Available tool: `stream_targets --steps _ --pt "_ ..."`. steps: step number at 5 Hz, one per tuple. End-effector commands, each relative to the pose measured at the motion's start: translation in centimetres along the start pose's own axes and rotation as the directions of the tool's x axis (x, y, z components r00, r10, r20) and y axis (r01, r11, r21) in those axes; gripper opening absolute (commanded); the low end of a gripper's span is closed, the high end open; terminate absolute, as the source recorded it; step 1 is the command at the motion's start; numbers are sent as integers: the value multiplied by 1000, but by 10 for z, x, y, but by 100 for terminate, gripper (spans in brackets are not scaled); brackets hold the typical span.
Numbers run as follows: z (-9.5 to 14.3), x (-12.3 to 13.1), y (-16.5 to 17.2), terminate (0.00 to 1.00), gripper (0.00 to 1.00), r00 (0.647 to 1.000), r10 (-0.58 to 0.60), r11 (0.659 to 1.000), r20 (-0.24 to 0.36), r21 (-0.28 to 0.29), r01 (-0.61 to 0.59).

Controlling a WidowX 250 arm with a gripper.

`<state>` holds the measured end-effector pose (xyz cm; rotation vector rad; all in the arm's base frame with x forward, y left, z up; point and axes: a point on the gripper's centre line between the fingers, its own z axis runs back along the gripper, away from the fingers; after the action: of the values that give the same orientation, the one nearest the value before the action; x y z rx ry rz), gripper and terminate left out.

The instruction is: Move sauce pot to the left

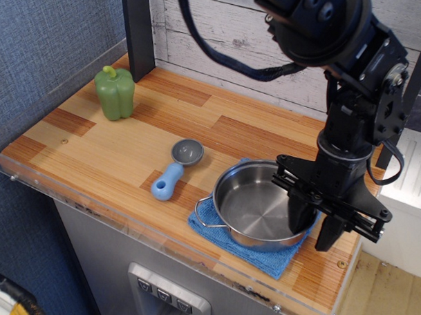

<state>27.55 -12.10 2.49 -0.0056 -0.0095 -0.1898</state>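
We see a wooden bench [93, 146] with a clear plastic wall along its front edge. The sauce pot [253, 213] is shiny and round, and it sits near the front right corner of the bench. It rests on a blue cloth [215, 223] that sticks out under it at the front and left. One thin wire handle shows on the pot's left side.

A big black arm comes down from the top right. At its end is the pincer [317, 225]. Its two dark fingers point down at the right side of the pot. One finger [300, 213] is on the inside of the pot's right wall. The other finger [330, 233] is on the outside, over the bench. The fingers sit close on both sides of the right rim. We cannot tell if they are squeezing the rim or only close to it.

To the left of the pot lies a small scoop [177, 167] with a grey bowl and a blue handle. It is near the pot but not touching it. Far away, at the back left of the bench, a green pepper [114, 93] stands up by itself. A dark post [137, 30] stands at the back, just behind the pepper and to its right.
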Motion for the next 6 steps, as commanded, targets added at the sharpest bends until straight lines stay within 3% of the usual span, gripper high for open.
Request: stream_targets --steps 1,2,4,6 --pt "15 7 -1 0 0 998 -12 1000 58 2 12" --pt "28 7 3 0 0 995 -23 1000 96 18 21" --pt "83 7 36 0 0 973 6 999 233 42 -17" --pt "100 -36 97 0 0 958 142 987 247 37 -156"
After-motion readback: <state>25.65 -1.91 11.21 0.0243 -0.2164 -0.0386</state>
